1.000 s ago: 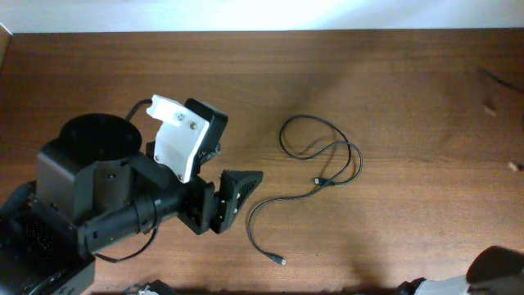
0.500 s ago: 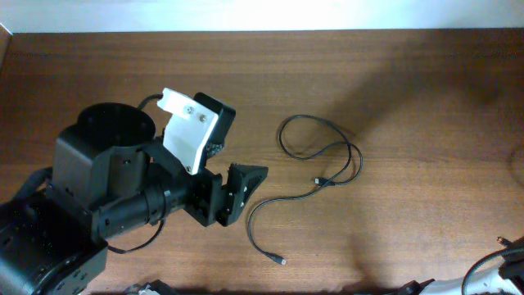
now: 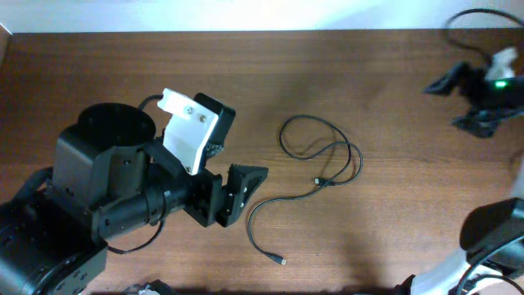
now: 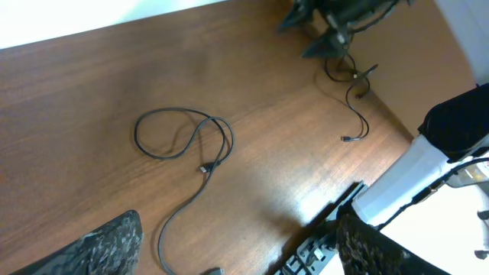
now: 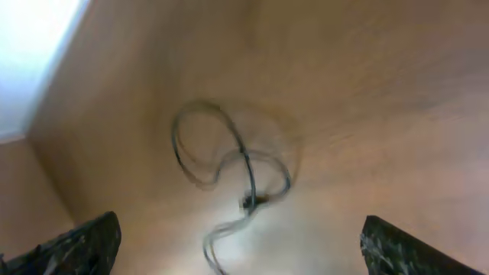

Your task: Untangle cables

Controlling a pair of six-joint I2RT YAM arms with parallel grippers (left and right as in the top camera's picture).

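Observation:
One thin black cable (image 3: 321, 154) lies in loose loops on the middle of the wooden table, its pale plug tip (image 3: 282, 261) near the front edge. The left wrist view shows the same cable (image 4: 183, 134), and a second thin cable (image 4: 356, 99) on the table under my right gripper (image 4: 321, 30). My left gripper (image 3: 246, 197) hangs open and holds nothing, just left of the first cable's tail; its fingers (image 4: 107, 244) are high above the table. My right gripper (image 3: 442, 105) hovers open at the far right, holding nothing. Its blurred wrist view looks down on the looped cable (image 5: 229, 160).
The left arm's bulky black body (image 3: 98, 188) fills the table's front left. A power strip (image 4: 309, 260) and the right arm's white base (image 4: 397, 183) sit at the table's front edge. A thicker black wire (image 3: 479, 15) arcs over the right gripper.
The right gripper has swung into the overhead view at the far right of the table. The left arm shifted slightly up and right, then held still. The middle cable has not moved.

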